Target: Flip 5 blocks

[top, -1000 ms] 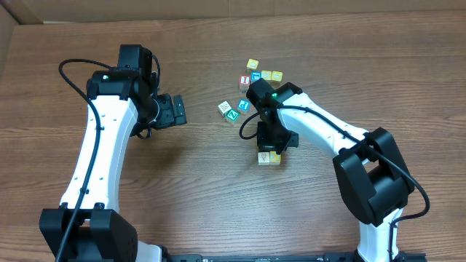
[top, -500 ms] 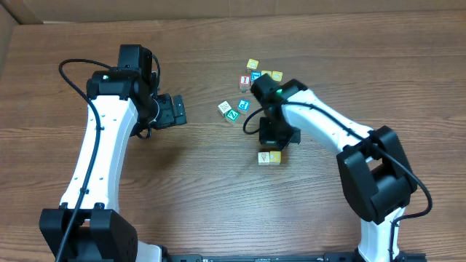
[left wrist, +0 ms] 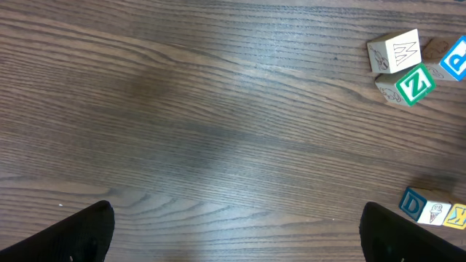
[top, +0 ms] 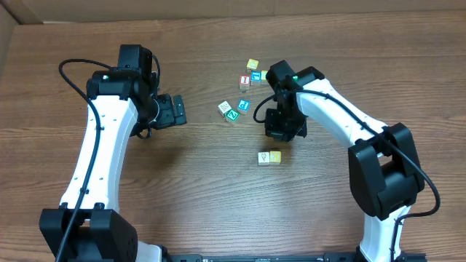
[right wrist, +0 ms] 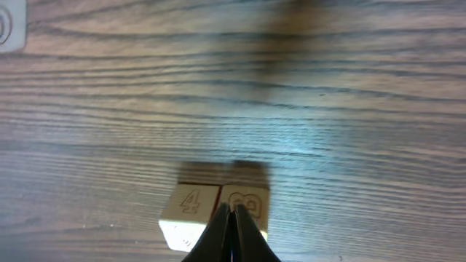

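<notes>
Three blocks cluster mid-table: a whitish one (top: 224, 108), the green Z (top: 232, 114) and the blue P (top: 244, 105). The left wrist view shows the same whitish block (left wrist: 394, 52), green Z (left wrist: 413, 84) and blue P (left wrist: 456, 58) far off to the upper right. Nearer the front lies a pair: a cream block marked 4 (right wrist: 191, 201) touching a tan one (right wrist: 251, 198), which appear overhead as the cream block (top: 263, 157) and the tan one (top: 274, 156). My right gripper (right wrist: 231, 211) is shut and empty, its tips hovering just behind this pair. My left gripper (left wrist: 244, 240) stands open over bare wood.
A red-letter cube (top: 245, 81), a yellow cube (top: 252, 65) and a blue-letter cube (top: 255, 76) sit at the back, close to the right arm's wrist. In the left wrist view a blue D cube (left wrist: 413, 204) and a yellow cube (left wrist: 459, 215) lie at the lower right.
The right gripper, still shut, has lifted off the front pair and drawn back toward the far right. The pair now shows fully from overhead. The left arm has not moved.
</notes>
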Controlling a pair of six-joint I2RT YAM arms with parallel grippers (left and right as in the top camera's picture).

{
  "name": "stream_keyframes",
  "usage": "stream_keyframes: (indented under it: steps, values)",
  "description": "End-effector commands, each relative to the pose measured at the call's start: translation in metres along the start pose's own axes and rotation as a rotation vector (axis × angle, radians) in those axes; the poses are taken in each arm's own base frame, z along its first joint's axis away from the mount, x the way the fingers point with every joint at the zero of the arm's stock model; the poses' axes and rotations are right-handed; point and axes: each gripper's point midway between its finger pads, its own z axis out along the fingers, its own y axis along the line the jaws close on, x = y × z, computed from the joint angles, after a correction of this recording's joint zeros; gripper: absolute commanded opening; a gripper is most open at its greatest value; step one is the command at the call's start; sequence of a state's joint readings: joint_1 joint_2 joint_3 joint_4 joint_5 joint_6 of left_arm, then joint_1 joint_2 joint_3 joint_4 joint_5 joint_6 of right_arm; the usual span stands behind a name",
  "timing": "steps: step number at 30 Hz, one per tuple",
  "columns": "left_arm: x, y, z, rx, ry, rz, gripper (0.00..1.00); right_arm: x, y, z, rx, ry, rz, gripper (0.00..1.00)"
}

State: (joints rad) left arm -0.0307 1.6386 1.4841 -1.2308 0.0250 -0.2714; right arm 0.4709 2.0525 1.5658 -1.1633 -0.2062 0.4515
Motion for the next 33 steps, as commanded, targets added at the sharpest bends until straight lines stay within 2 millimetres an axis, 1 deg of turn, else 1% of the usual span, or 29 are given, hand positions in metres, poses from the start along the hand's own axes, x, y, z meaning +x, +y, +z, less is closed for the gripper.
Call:
stream_keyframes:
  steps: [1, 5, 17, 29, 33]
  values:
    - [-0.007, 0.001, -0.003, -0.003, -0.016, -0.018, 1.00, 0.007, 0.011, -0.009, -0.031, -0.016, -0.041, 0.04]
    - [-0.007, 0.001, -0.003, -0.003, -0.016, -0.017, 1.00, 0.007, 0.011, -0.008, -0.020, -0.021, -0.047, 0.04]
    - [-0.007, 0.001, -0.003, -0.003, -0.016, -0.018, 1.00, 0.008, 0.008, 0.006, -0.004, -0.035, -0.054, 0.04]
    - [-0.007, 0.001, -0.003, -0.003, -0.016, -0.018, 1.00, 0.017, 0.004, 0.006, 0.013, 0.003, -0.045, 0.04]
    - [-0.007, 0.001, -0.003, -0.003, -0.016, -0.018, 1.00, 0.017, 0.003, 0.006, 0.015, 0.004, -0.045, 0.04]
